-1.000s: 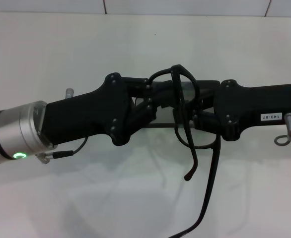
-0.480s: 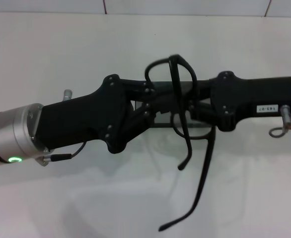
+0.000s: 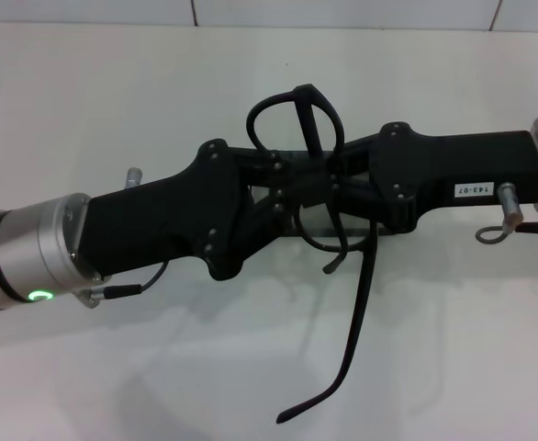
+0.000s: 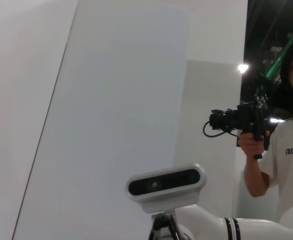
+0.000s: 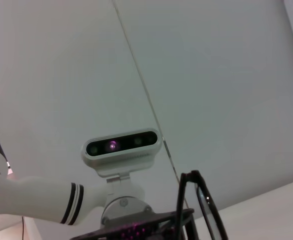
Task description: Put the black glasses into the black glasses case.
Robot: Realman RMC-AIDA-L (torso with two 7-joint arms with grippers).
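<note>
Between both grippers' fingers (image 3: 287, 184): black glasses (image 3: 319, 197).

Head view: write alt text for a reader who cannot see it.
The left pincer and right pincer meet mid-frame above a white table, both at the black glasses, held edge-on. One temple arm hangs down; an open glasses case lies behind the pincers.

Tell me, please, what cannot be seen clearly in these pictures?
- The case: open on the table, partly hidden behind the grippers in the head view.
- Left gripper and right gripper: in the head view they meet at the glasses, black on black, so which one holds is unclear.
- Lower lens: partly behind the grippers.
- Both wrist views point upward; the table is absent.
</note>
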